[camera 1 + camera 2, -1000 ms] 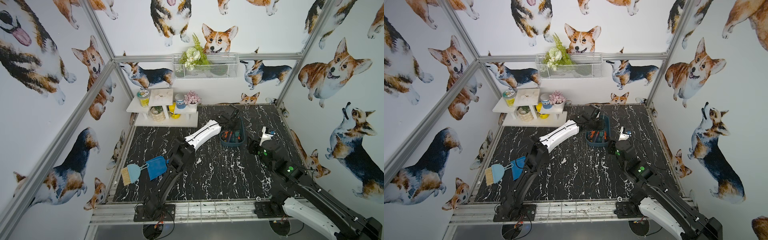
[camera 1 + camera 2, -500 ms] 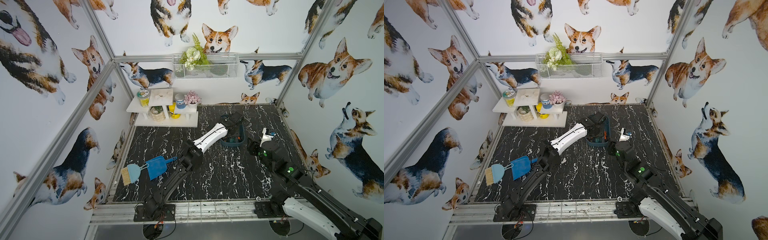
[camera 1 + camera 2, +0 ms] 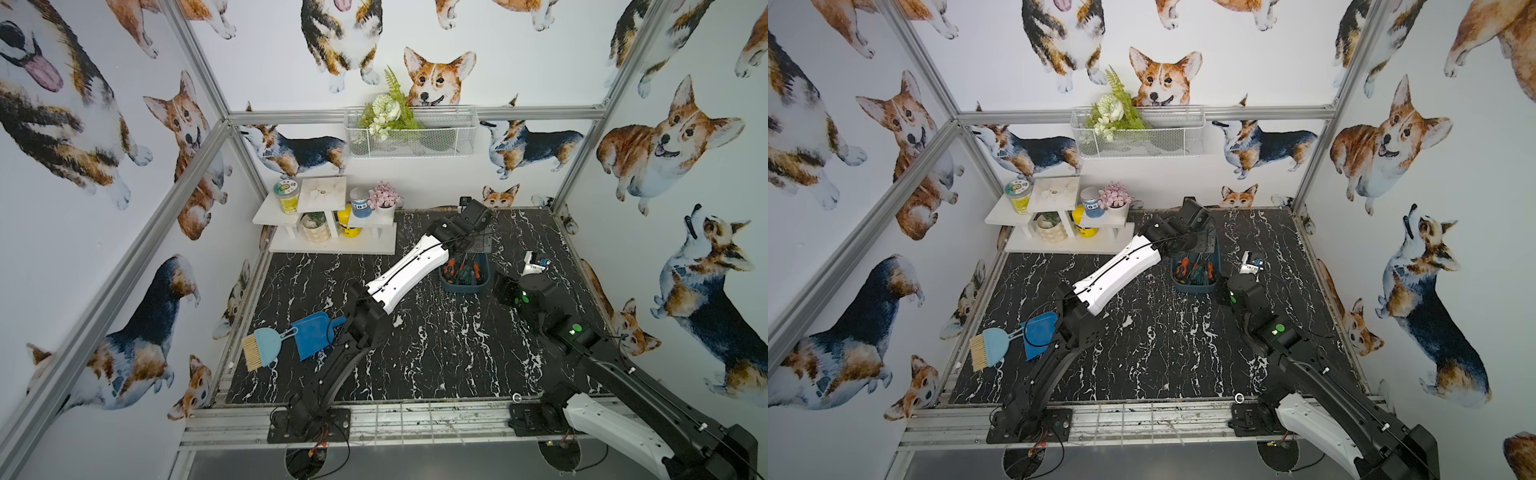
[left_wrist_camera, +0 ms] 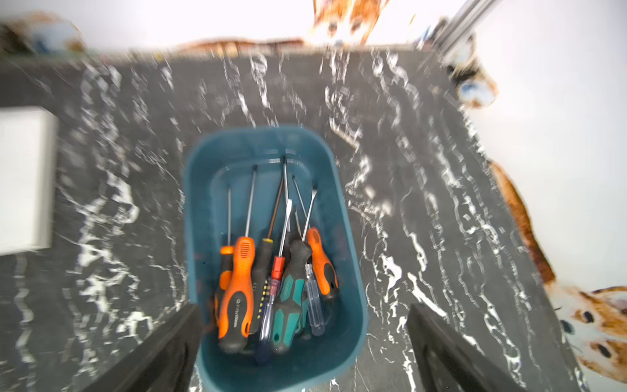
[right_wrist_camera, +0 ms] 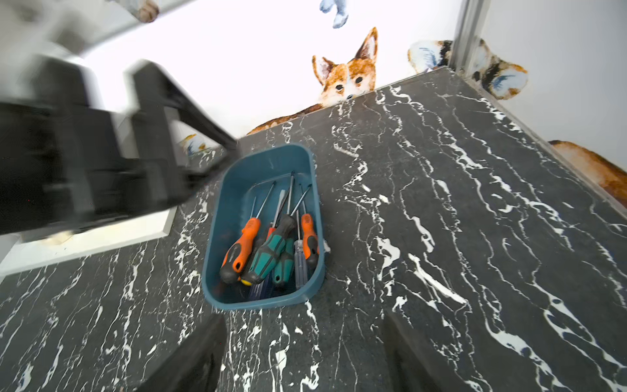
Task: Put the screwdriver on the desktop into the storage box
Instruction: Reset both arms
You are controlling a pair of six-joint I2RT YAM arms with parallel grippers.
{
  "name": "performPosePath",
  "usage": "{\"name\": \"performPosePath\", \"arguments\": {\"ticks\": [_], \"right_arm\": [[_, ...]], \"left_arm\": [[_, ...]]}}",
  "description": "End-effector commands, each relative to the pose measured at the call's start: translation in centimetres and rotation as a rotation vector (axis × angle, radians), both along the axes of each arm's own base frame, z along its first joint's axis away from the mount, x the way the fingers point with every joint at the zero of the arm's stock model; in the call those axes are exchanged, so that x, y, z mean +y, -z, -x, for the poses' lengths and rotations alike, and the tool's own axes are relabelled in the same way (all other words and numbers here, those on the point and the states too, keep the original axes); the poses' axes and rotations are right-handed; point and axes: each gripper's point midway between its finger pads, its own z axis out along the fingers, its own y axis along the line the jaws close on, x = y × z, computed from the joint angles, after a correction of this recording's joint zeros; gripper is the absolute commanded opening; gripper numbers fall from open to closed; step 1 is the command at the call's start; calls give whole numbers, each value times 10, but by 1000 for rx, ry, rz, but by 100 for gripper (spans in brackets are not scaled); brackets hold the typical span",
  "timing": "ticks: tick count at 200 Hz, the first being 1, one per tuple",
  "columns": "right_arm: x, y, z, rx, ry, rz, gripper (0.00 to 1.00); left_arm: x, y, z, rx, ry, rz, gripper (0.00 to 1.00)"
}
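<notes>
The teal storage box [image 3: 464,286] [image 3: 1195,286] stands on the black veined desktop [image 3: 436,353] toward the back right. Several screwdrivers lie in it, handles toward the near end: an orange-handled screwdriver [image 4: 237,288] and a green-and-black one [image 4: 288,295] [image 5: 268,251] on top. No screwdriver shows on the bare desktop. My left gripper [image 4: 302,315] [image 3: 482,244] hovers above the box's far end, open and empty. My right gripper [image 5: 302,325] is open over bare desktop just short of the box's near wall [image 5: 264,302].
A white tiered shelf [image 3: 332,245] with jars and pots stands at the back left. A blue dustpan [image 3: 313,334] and brush [image 3: 262,345] lie near the left arm's base link. A wire basket [image 3: 411,133] hangs on the back wall. Walls enclose three sides.
My left gripper has opened above the box and lifted toward the back wall, with the forearm swinging right. The right arm has hardly moved.
</notes>
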Motion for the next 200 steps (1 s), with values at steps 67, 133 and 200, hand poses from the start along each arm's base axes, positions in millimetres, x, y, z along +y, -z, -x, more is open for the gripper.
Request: {"name": "performPosePath", "arguments": {"ticks": [67,133,200], "right_arm": [[-98,-12,-31,-41,155,30,81],[-119,-27,-31,-216,216,200,81],[-120,31,-35,-300,177,328,84]], "left_arm": [[194,-79,34,-402,-360,78,100],[367,-47,105,-613,-607,-54,100],[464,15,141,-619,-669,-166,100]]}}
